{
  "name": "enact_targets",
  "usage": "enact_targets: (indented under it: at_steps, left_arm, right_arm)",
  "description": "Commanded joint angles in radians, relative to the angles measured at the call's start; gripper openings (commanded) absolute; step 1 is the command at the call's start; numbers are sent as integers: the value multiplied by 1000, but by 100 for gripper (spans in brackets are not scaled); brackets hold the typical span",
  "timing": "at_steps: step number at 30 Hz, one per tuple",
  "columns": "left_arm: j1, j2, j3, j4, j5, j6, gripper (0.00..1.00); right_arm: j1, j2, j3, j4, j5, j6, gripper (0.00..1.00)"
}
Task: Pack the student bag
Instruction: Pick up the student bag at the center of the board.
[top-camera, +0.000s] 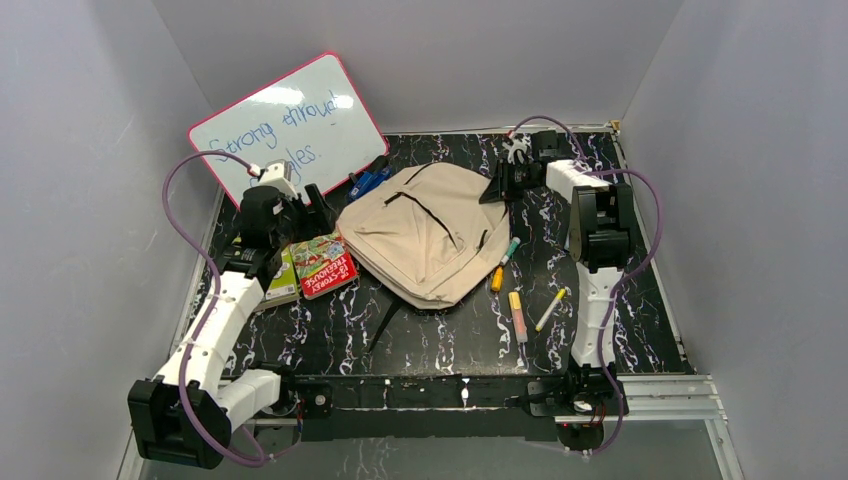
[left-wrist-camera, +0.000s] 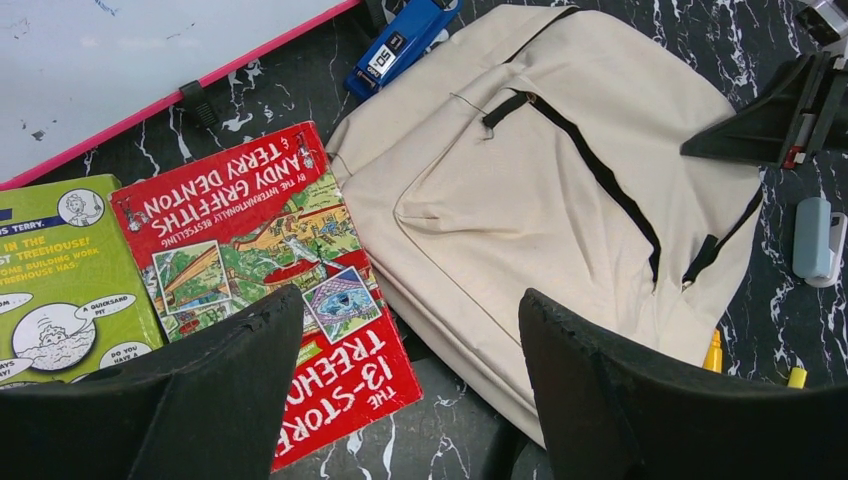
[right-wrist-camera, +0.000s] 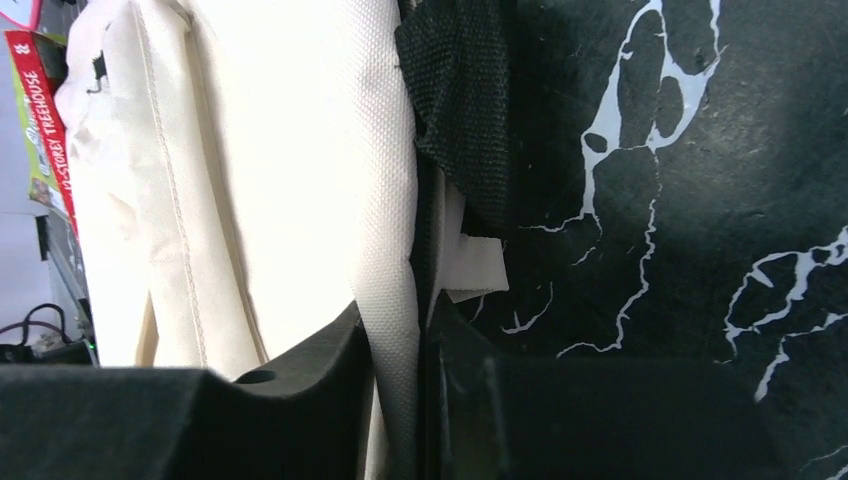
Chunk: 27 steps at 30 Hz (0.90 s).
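The student bag (top-camera: 425, 235) is a beige backpack lying flat in the middle of the black marbled table, its dark zipper lines facing up. My right gripper (top-camera: 503, 185) sits at the bag's far right edge. In the right wrist view, its jaws (right-wrist-camera: 400, 320) pinch a fold of the beige fabric (right-wrist-camera: 280, 150) beside a black strap. My left gripper (top-camera: 305, 212) hovers open over the books left of the bag. In the left wrist view, its fingers (left-wrist-camera: 410, 305) straddle the corner of a red book (left-wrist-camera: 270, 260) and the bag's edge (left-wrist-camera: 560, 200), holding nothing.
A red book (top-camera: 323, 265) and a green book (top-camera: 283, 280) lie left of the bag. A whiteboard (top-camera: 290, 125) leans at the back left, with a blue object (top-camera: 368, 180) below it. Several markers (top-camera: 517, 315) lie right of the bag, and a pale blue eraser (left-wrist-camera: 818, 238) lies there too.
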Motion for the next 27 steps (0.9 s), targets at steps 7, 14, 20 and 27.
enact_targets:
  at_steps: [7, 14, 20, 27]
  left_arm:
    - [16, 19, 39, -14, 19, -9, 75]
    - [19, 26, 44, -7, 41, -22, 74]
    - [20, 27, 37, 22, 114, -39, 73]
    - [20, 5, 26, 52, 155, -40, 73]
  right_arm:
    - [15, -305, -18, 93, 91, 28, 4]
    - [15, -538, -154, 235, 157, 45, 0]
    - [15, -711, -352, 442, 103, 4, 0]
    - [15, -844, -478, 602, 24, -5, 0]
